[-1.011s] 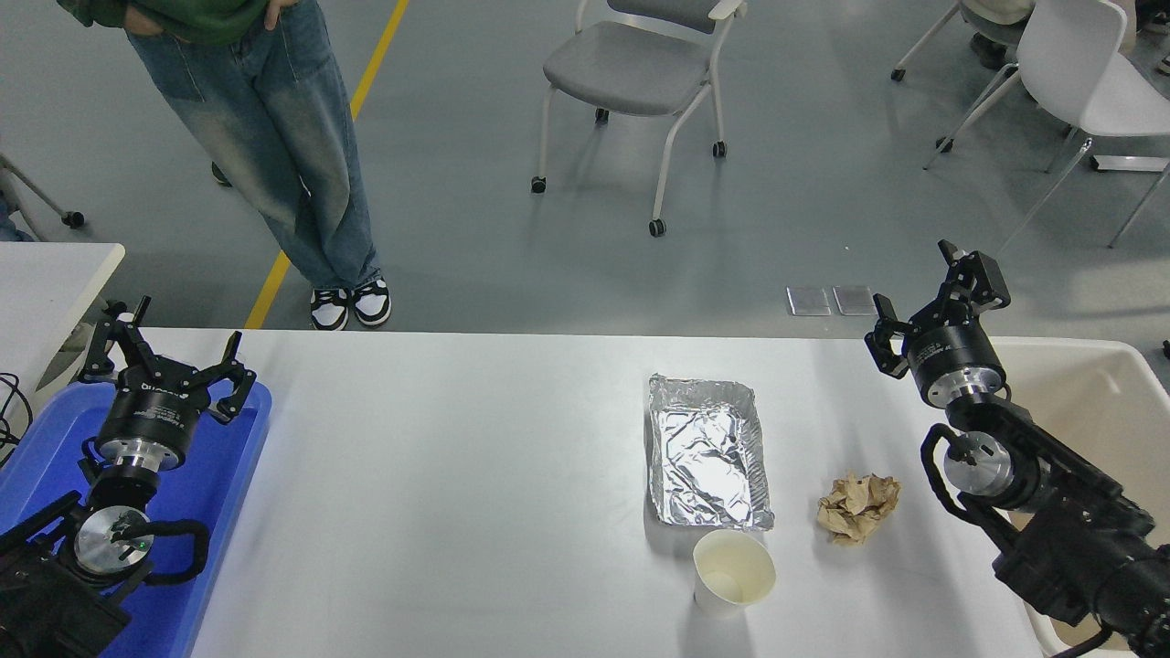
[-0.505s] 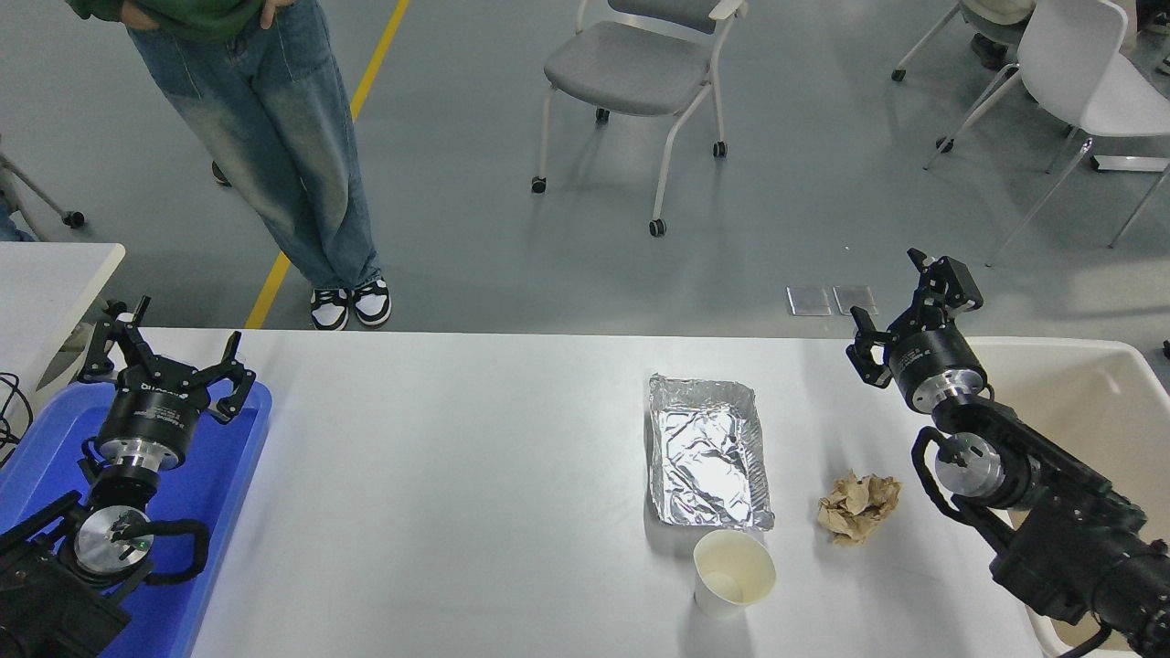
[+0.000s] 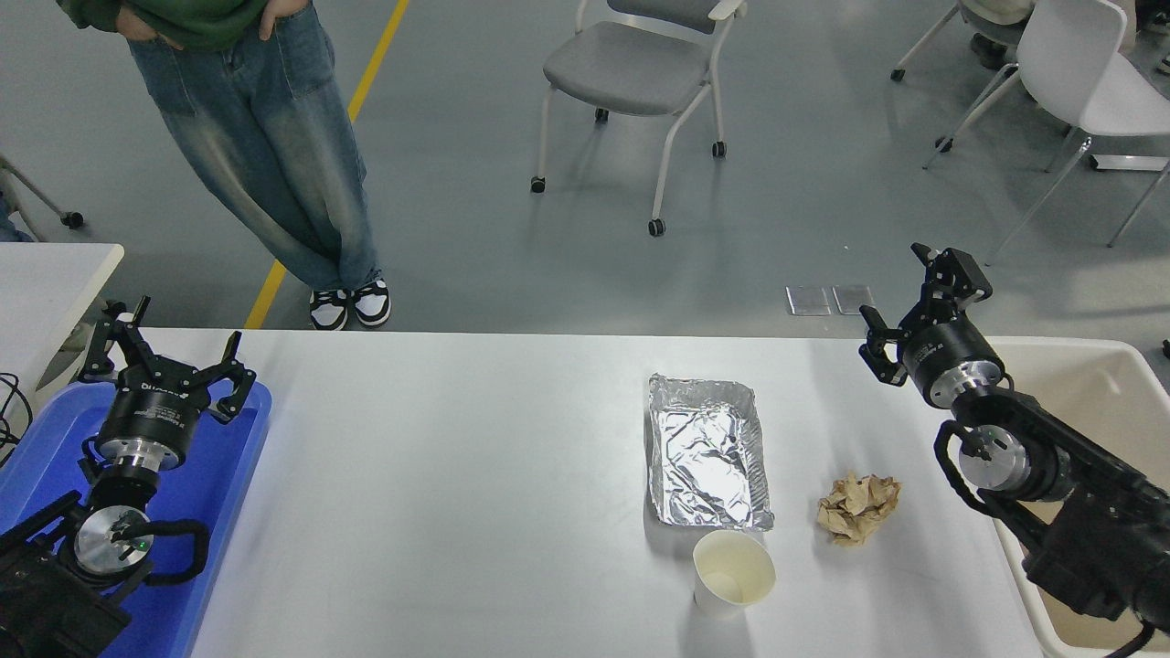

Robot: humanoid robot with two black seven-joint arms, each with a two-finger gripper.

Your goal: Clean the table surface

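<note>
The table surface (image 3: 457, 484) is a wide white tabletop. On its right half lie a silver foil tray (image 3: 707, 452), a crumpled brown paper ball (image 3: 858, 507) to the right of it, and an empty white paper cup (image 3: 732, 571) in front of the tray. My right gripper (image 3: 912, 294) is open and empty, held above the table's far right edge, well behind the paper ball. My left gripper (image 3: 160, 345) is open and empty, parked over the blue tray at the lower left.
A blue plastic tray (image 3: 219, 493) lies at the table's left end. A cream bin (image 3: 1097, 411) stands at the right edge under my right arm. A person in jeans (image 3: 265, 155) stands beyond the far edge. A smaller white table (image 3: 46, 274) is at far left.
My right gripper moved slightly left, then came back a little to the right. The left arm and the things on the table have not moved.
</note>
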